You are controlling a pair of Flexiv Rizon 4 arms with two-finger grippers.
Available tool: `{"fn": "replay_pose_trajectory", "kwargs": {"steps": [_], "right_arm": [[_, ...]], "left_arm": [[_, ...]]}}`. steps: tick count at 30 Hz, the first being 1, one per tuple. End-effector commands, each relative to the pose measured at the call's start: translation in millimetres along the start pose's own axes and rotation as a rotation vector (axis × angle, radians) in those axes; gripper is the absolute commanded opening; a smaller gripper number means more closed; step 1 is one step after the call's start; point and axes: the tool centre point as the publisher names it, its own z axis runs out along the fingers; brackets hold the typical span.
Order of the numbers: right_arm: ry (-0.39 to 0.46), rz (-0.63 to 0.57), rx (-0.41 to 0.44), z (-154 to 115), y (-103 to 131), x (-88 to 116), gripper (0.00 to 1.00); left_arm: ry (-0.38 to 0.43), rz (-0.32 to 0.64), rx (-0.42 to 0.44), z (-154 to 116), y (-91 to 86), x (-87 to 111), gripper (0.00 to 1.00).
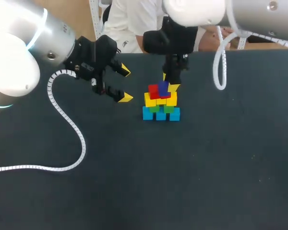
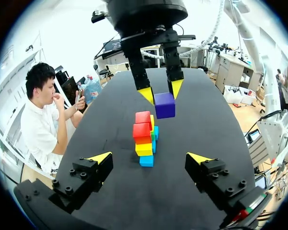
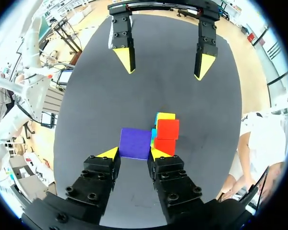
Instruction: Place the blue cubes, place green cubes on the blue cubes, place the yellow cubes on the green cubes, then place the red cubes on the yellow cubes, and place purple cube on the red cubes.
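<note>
Cube colours, dark grey table (image 1: 221,167)
Stack: blue cubes (image 1: 161,114), green cubes (image 1: 154,109), yellow cubes (image 1: 150,100), red cubes (image 1: 153,90), purple cube (image 1: 163,87).

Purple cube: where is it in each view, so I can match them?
Head view: the purple cube over the red cubes, under the right end effector.
Left wrist view: purple cube ahead, between that end effector's yellow tips.
Right wrist view: purple cube between its own yellow tips.
Shared landmark: those red cubes beside it.

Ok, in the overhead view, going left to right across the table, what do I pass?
Left arm's white cable → left claw → stack of cubes → right arm's white cable.
</note>
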Motion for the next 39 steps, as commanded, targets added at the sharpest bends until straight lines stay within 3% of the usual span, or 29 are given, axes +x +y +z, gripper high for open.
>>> {"fn": "replay_pose_trajectory", "kwargs": {"steps": [1, 15, 39], "right_arm": [[0.01, 0.009, -0.019, 0.4, -9.3, -2.3, 0.0], [0.032, 0.032, -0.022, 0.2, -17.4, 0.9, 0.0], [-0.001, 0.042, -0.028, 8.1, -30.2, 4.7, 0.0]], "left_arm": [[-0.004, 0.003, 0.002, -0.2, 0.9, 1.1, 1.0], [-0.004, 0.003, 0.002, -0.2, 0.9, 1.1, 1.0], [-0.004, 0.003, 0.002, -0.2, 0.9, 1.1, 1.0]]}}
